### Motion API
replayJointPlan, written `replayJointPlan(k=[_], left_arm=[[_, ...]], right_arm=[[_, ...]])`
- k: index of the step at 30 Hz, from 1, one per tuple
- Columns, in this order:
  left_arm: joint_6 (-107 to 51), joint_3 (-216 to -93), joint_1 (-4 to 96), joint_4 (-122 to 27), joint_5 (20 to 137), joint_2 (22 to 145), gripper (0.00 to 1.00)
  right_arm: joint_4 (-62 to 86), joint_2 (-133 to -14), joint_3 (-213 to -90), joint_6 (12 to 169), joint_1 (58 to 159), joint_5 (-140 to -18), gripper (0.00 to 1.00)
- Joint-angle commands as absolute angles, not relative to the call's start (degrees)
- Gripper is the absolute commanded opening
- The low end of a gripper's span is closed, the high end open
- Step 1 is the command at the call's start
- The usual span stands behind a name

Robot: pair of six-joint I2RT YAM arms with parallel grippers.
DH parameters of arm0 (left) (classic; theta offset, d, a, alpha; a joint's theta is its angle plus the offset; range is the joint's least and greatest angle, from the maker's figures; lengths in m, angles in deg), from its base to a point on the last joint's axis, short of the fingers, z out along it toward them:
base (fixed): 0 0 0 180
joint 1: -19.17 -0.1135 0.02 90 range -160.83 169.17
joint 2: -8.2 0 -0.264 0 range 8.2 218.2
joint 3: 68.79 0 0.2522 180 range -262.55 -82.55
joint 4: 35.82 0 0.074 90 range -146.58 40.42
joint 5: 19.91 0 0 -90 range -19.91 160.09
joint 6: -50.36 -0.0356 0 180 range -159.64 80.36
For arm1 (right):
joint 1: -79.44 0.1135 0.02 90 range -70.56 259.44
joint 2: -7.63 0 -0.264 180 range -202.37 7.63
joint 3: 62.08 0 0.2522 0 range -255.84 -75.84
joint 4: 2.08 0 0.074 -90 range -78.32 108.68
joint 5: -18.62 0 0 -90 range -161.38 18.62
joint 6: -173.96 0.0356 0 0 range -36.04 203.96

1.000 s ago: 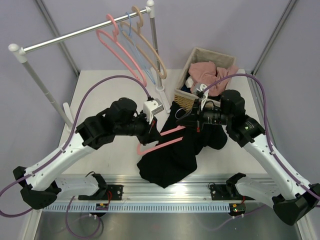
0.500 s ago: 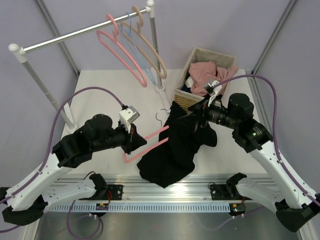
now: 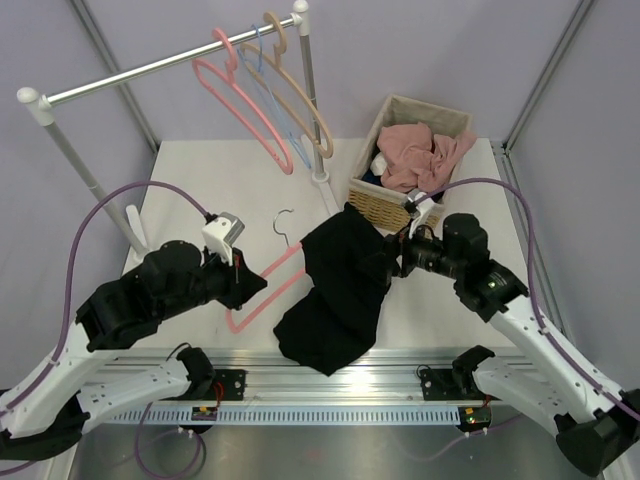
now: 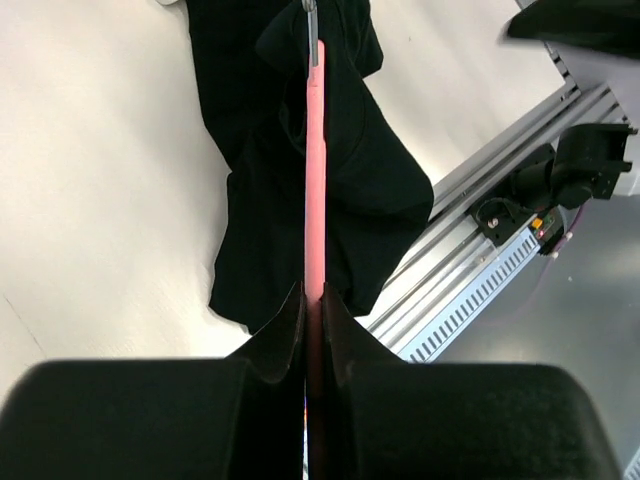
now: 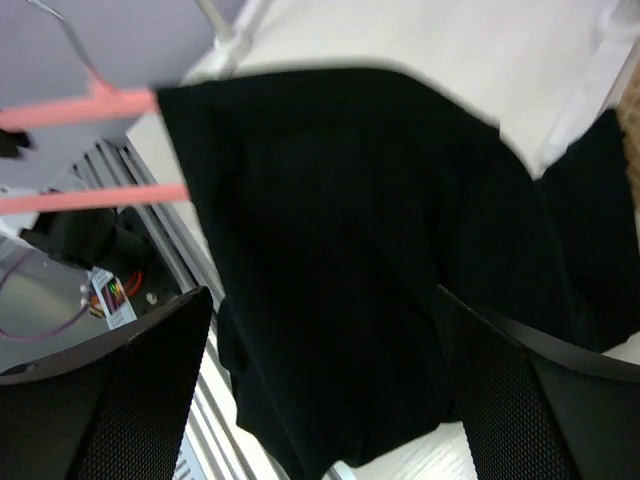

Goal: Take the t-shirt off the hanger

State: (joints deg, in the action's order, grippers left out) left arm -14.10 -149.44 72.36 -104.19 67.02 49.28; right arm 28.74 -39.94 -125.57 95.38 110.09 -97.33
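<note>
Left jaws: shut tight on the pink bar of the hanger [image 3: 268, 290]. In the left wrist view the two dark fingers [image 4: 285, 335] press on it from both sides.
Rack: a silver rail [image 3: 150, 68] stands at the back left of the counter [image 3: 215, 185]. A thick pink hanger, a blue hanger and a tan hanger [image 3: 300, 90] hang on it.
Hanger: it is thin and pink, and it is tilted. Its left half is bare. Its right half goes into the t-shirt [image 3: 335, 290]. The silver hook [image 3: 283, 222] sticks out toward the back, just left of the shirt. In the left wrist view the bar [image 4: 315, 180] runs straight away from the jaws and into the black cloth [image 4: 375, 190].
T-shirt: black and floppy, in the middle of the counter. The top part hangs on the right end of the hanger. The bottom part lies bunched on the counter by the near edge, at the metal rail [image 3: 400, 385].
Right jaws: spread wide, holding nothing. They point at the right side of the shirt, very close to it. In the right wrist view the fingers [image 5: 150, 390] sit far apart, with the shirt [image 5: 350, 220] filling the gap and the pink bars [image 5: 90, 105] at the left.
Basket: a woven basket [image 3: 372, 205] sits at the back right. A pink cloth [image 3: 420, 150] is piled in it.
</note>
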Motion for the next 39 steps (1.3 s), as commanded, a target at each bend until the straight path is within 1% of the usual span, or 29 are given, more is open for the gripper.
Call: replayJointPlan(k=[1,6,8,15,19,21,23,25,26,27,28,29,30,31,32,36,39], left_arm=[[-10.73,-154.87,72.52,-100.29,63.67,49.77,0.0],[-10.02,-157.52,72.52,-100.56,65.07,51.53,0.0],[-9.76,-158.04,72.52,-100.47,65.51,51.62,0.0],[-9.32,-156.2,72.52,-100.47,63.75,53.38,0.0],[-8.88,-156.82,72.52,-102.66,63.85,54.96,0.0],[-8.79,-156.29,72.43,-103.02,64.02,55.66,0.0],[-8.88,-156.99,72.43,-104.59,64.02,56.63,0.0],[-8.79,-157.17,72.43,-105.04,64.81,56.98,0.0],[-8.53,-157.34,72.43,-105.21,65.07,56.72,0.0],[-8.44,-157.52,72.43,-105.39,65.16,56.37,0.0],[-8.27,-157.61,72.43,-106.09,65.08,55.32,0.0],[-8.0,-157.69,72.43,-106.62,65.16,54.79,0.0],[-8.0,-158.39,72.43,-107.58,65.25,54.44,0.0],[-8.18,-158.92,72.43,-110.02,65.69,54.26,0.0],[-8.53,-159.45,72.43,-111.44,65.95,53.74,0.0],[-9.41,-161.21,72.43,-116.98,69.11,51.89,0.0],[-9.5,-161.91,72.43,-121.38,67.9,49.61,0.0]], right_arm=[[21.46,-42.55,-121.72,96.09,110.2,-99.49,0.98],[15.91,-43.51,-117.94,97.23,112.39,-98.54,0.98],[14.32,-45.87,-118.02,98.28,113.19,-98.36,0.97],[4.92,-47.82,-114.42,99.78,115.91,-99.15,0.97],[1.84,-52.2,-113.72,99.69,118.54,-99.24,0.96],[1.31,-55.02,-114.76,99.69,120.21,-97.93,0.95],[1.92,-59.59,-116.26,99.69,120.57,-97.66,0.88],[1.84,-61.61,-116.88,100.65,120.66,-96.35,0.72],[1.05,-61.54,-116.45,101.18,120.66,-93.82,0.62],[0.79,-60.84,-115.4,102.23,120.66,-91.79,0.34],[0.43,-60.4,-114.61,102.67,120.66,-90.03,0.25],[0.61,-59.87,-114.16,102.94,120.66,-86.09,0.19],[1.22,-59.6,-113.72,103.38,120.66,-84.05,0.07],[2.27,-59.34,-113.98,103.47,120.66,-82.29,0.0],[4.45,-59.51,-114.42,103.47,120.66,-78.19,0.0],[7.11,-60.74,-116.44,103.73,120.66,-71.65,0.0],[8.43,-61.53,-117.67,104.43,120.57,-66.47,0.0]])
